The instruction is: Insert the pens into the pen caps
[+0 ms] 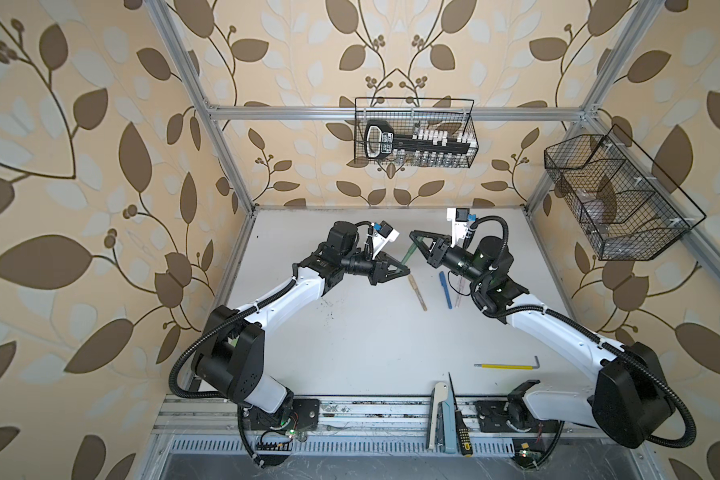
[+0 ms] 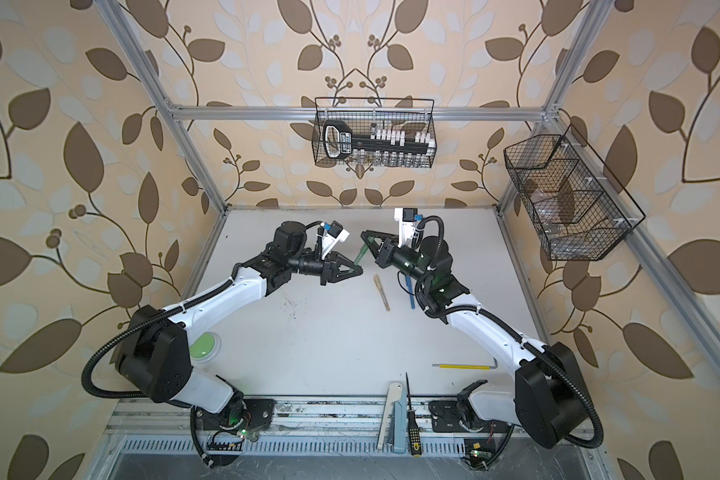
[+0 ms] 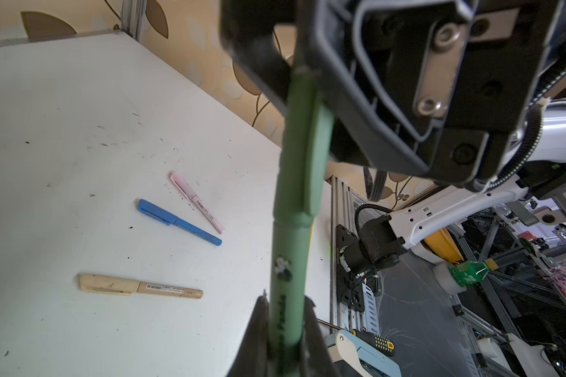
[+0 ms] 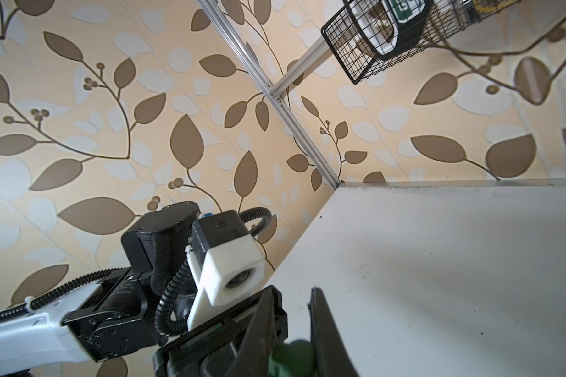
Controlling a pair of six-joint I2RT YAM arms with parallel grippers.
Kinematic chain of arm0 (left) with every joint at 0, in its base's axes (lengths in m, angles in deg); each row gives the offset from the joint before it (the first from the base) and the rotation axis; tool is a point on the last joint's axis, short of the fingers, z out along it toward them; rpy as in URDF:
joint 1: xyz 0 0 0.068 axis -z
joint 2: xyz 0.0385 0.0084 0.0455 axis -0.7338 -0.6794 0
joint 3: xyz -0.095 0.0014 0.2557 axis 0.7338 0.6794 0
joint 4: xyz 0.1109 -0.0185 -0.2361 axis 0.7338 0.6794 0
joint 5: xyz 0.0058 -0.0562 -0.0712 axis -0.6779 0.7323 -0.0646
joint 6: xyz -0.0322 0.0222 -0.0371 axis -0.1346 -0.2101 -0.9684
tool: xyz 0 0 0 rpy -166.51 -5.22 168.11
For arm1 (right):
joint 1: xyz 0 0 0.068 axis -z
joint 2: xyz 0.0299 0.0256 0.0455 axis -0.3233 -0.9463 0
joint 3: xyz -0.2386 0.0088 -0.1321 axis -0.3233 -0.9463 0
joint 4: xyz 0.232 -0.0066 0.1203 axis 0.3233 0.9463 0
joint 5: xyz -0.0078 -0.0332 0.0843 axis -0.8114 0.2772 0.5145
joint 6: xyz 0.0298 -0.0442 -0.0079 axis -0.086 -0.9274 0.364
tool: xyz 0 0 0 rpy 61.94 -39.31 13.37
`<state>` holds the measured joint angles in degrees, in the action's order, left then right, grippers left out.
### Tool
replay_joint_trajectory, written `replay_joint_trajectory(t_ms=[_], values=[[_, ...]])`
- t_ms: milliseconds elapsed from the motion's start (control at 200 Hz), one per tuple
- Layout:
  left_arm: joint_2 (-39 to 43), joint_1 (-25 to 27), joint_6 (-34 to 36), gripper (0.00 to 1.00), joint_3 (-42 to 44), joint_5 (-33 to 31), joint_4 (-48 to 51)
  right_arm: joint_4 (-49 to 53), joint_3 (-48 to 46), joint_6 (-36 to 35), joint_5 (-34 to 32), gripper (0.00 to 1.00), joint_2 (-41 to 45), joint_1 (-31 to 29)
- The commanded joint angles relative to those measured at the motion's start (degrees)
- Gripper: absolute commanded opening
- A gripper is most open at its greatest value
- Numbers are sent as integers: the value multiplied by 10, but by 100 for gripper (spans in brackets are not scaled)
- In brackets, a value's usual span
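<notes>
My left gripper [image 1: 407, 272] [image 3: 285, 302] is shut on the lower barrel of the dark green pen [image 3: 288, 261] [image 1: 407, 259], which it holds above the table. The green pen cap [image 3: 311, 156] [image 4: 291, 359] sits over the pen's upper end. My right gripper [image 1: 412, 235] [image 4: 292, 290] is shut on that cap, which lies deep between the jaws. The two grippers face each other in both top views. Three capped pens lie on the table: tan [image 3: 138, 286] [image 1: 418, 293], blue [image 3: 177, 222] [image 1: 446, 289] and pale pink [image 3: 196, 202], the last partly under the right arm.
A long yellow rod [image 1: 506, 366] lies at the front right. A black-yellow screwdriver [image 1: 460, 424] and a white-blue tool [image 1: 441, 415] rest on the front rail. Wire baskets hang on the back wall [image 1: 414, 133] and the right wall [image 1: 616, 199].
</notes>
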<state>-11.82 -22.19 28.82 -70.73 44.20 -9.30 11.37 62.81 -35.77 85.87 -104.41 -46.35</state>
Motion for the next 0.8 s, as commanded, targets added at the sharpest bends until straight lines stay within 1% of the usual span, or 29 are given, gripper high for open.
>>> replay_joint_trajectory(t_ms=[0,100,215,285,350,385,415,435,480,530,570,605,685,700,735,795], values=[[-3,-100,-160,0,-103,-137,-315,135,-78,13,194,0,-28,-77],[-20,-116,-189,0,-121,-135,-352,125,-98,22,194,0,-39,-98],[-35,-120,-203,0,-147,-137,-365,77,-126,56,191,0,-52,-118],[-54,-118,-224,0,-163,-118,-387,71,-119,58,191,0,-62,-127],[-75,-108,-244,0,-169,-87,-405,77,-102,53,186,0,-63,-124],[-77,-100,-239,0,-163,-78,-383,89,-90,46,181,0,-60,-119],[-72,-91,-218,0,-150,-74,-354,106,-76,37,176,0,-56,-114],[-67,-84,-193,0,-137,-74,-336,118,-67,27,175,0,-52,-109],[-49,-65,-142,0,-107,-82,-253,139,-51,13,169,0,-43,-96],[-25,-45,-73,0,-76,-110,-159,160,-34,2,160,0,-27,-77],[-7,-35,-39,0,-49,-122,-103,178,-26,-5,150,0,-13,-61],[9,-34,-34,0,-23,-137,-86,196,-19,-15,138,0,0,-48],[45,-37,-33,0,45,-182,-81,242,-8,-43,110,0,13,-26],[64,-37,-32,0,57,-192,-77,248,-8,-46,107,0,14,-23],[77,-37,-36,0,73,-209,-66,250,-10,-46,107,0,13,-14],[84,-37,-43,0,95,-214,-59,238,-22,-36,106,0,14,-5]])
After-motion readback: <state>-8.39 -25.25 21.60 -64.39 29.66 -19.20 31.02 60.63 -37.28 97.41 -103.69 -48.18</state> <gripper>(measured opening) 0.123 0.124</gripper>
